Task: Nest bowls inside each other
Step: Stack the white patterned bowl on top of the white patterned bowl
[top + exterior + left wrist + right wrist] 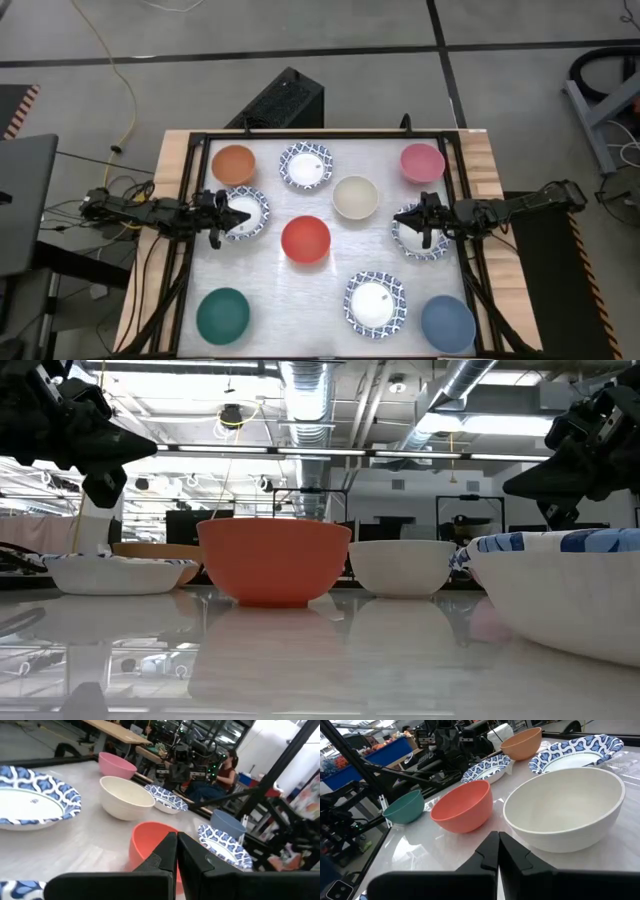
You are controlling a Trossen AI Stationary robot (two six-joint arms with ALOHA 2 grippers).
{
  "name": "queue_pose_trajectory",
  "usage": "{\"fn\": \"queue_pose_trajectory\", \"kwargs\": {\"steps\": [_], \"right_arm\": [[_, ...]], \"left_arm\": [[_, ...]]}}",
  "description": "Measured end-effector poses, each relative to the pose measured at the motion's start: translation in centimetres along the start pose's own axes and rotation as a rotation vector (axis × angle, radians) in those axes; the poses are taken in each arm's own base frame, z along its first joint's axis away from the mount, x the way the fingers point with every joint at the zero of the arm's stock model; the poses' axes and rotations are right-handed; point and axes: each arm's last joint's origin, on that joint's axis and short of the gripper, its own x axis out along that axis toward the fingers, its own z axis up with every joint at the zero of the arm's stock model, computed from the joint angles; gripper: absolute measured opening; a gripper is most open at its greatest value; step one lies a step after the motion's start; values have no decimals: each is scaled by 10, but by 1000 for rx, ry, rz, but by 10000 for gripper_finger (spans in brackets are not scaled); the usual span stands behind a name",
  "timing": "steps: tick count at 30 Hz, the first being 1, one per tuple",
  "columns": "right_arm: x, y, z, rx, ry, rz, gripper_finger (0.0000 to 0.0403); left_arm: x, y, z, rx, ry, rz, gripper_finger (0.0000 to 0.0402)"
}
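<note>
Ten bowls rest on their bases on the white table. In a far row stand orange (234, 163), blue-patterned white (306, 166) and pink (422, 162). Cream (355, 197) and red (305, 240) sit in the middle. Teal (222, 315), another patterned one (376, 303) and blue (447, 323) stand near the front. My left gripper (228, 217) is shut above the left patterned bowl (250, 212). My right gripper (412, 222) is shut above the right patterned bowl (425, 240). The two grippers point level at each other, toward the red bowl (147, 842) and the cream bowl (565, 810).
A black metal frame (190, 200) runs round the table's edges, and wooden strips (482, 160) lie outside it. Bare table shows between the bowls, widest between the teal bowl and the near patterned one. A person sits beyond the table (227, 767) in the left wrist view.
</note>
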Motion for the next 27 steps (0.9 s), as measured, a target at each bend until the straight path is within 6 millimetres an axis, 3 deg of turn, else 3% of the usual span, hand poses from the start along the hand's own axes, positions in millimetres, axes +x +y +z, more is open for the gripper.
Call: {"fn": "queue_pose_trajectory", "kwargs": {"steps": [7, 11, 23, 27], "right_arm": [[0, 0, 0, 0, 0, 0, 27], [0, 0, 0, 0, 0, -1, 27], [0, 0, 0, 4, 0, -1, 27], [0, 1, 3, 227, -35, 12, 27]], "left_arm": [[0, 0, 0, -112, -7, 6, 0], [0, -3, 6, -258, -64, -31, 13], [-8, -17, 41, -359, -305, -209, 139], [-14, -26, 59, -401, -316, -289, 166]]}}
